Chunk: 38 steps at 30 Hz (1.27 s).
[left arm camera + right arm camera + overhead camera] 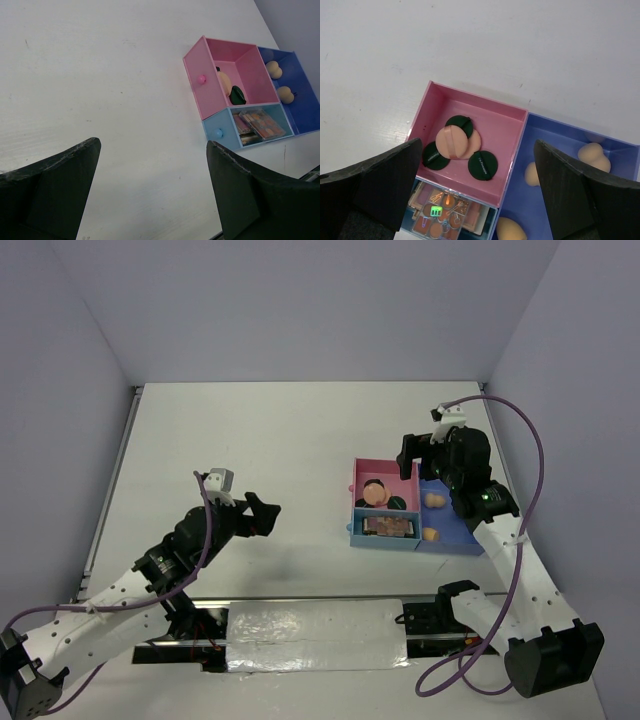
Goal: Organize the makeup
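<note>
Counting the sections of the compartment tray (pixel 477 101) gave three — one pink, one dark blue, one light blue. The pink compartment (pixel 502 125) held three dark green discs (pixel 482 165) lying flat around two peach pads (pixel 451 141), one pad overlapping the other. The dark blue compartment (pixel 560 165), beside the pink one, held peach sponges (pixel 594 156); three were plain from the right wrist camera, and whether a fourth lay at its far wall could not be told. The light blue compartment (pixel 235 142) held the palettes (pixel 262 124), at least two, stacked with their coloured squares facing up. A small green glint sat on the top palette. One disc bore a faint pale mark, too small to read. Two small round knobs showed on the tray's outer walls, a pink knob (pixel 201 79) and a blue knob (pixel 218 132).

The right gripper (pixel 477 145) hung directly above the tray, over the pink compartment, its fingers spread wide and holding nothing. The left gripper (pixel 152 145) hung over the bare white table (pixel 250 440) well to the tray's left — likewise spread wide, with nothing between its fingers.
</note>
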Motion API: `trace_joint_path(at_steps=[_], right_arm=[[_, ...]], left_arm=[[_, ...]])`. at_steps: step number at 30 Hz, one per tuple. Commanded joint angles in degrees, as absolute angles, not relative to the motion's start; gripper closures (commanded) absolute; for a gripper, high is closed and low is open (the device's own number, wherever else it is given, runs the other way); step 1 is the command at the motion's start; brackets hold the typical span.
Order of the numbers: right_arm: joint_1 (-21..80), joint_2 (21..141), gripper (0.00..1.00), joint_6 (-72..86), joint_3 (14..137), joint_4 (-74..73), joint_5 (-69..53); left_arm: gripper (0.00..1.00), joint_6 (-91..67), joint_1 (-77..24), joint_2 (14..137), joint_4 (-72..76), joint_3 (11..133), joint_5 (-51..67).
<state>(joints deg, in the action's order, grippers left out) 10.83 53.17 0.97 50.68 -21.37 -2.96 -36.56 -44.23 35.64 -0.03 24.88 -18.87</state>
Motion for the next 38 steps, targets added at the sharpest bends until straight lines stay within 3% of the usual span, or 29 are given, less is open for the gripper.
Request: trace_joint_path(at_steps=[1,38], right_arm=[[10.5,52.6,0.01,1.7,51.3,-18.4,-1.8],[10.5,51.3,0.01,0.9,50.1,-18.9,-0.1]], left_arm=[[0.01,-37.8,-44.3,34.9,1.8,26.2,-19.4],[0.01,-36.8,-44.2,34.9,2.5,26.5,-18.4]])
